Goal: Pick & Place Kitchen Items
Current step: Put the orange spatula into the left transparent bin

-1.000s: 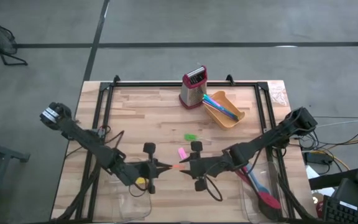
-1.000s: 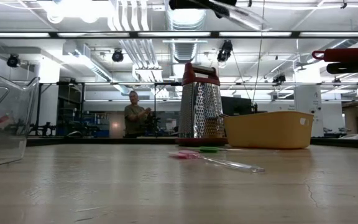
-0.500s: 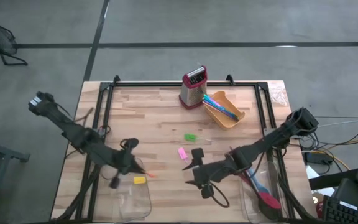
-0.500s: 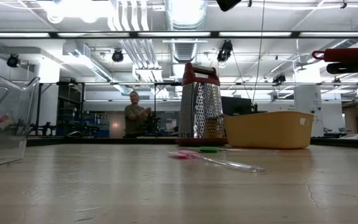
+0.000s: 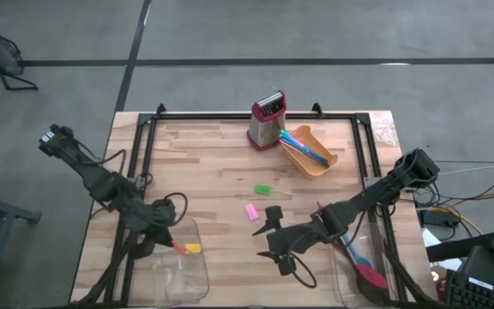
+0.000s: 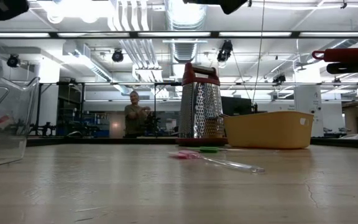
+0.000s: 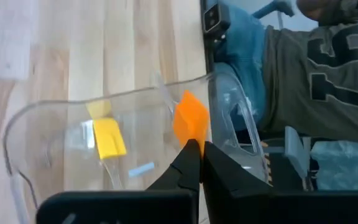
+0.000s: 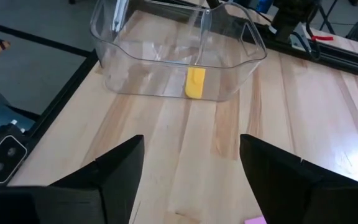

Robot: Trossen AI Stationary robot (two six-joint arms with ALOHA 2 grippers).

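A small orange piece (image 7: 190, 117) is held by my left gripper (image 7: 199, 149), which is shut on it. It hangs over the clear tray (image 7: 36, 118) at the table's near left. My left gripper (image 5: 171, 245) slants down over that tray's rim. In the tray lies a yellow piece (image 7: 109, 138), also seen in the high view (image 5: 193, 249). My right gripper (image 5: 268, 237) stands open above the table's near middle, nothing between its fingers (image 8: 120, 168). A pink piece (image 5: 251, 210) and a green piece (image 5: 263, 190) lie flat on the wood. My left gripper pinches the orange piece by its near end (image 7: 191, 138) between its two fingertips. Most of the piece sticks out beyond them. The fingers slant down away from the table's left edge. The piece is lifted clear, above the clear tray.
A red-topped metal grater (image 5: 267, 120) stands at the far middle beside a yellow bowl (image 5: 320, 163) holding blue and coloured sticks. A second clear tray at the near right holds a red spatula (image 5: 365, 273). A thin clear stick (image 6: 232, 164) lies near the pink piece. A person (image 7: 316, 68) stands close to the table's near edge.
Both grippers met at the orange piece over the near middle. My right gripper has opened and let go of it. My left gripper has carried the piece toward the table's left edge, rolling its wrist, and now holds it over the clear tray.
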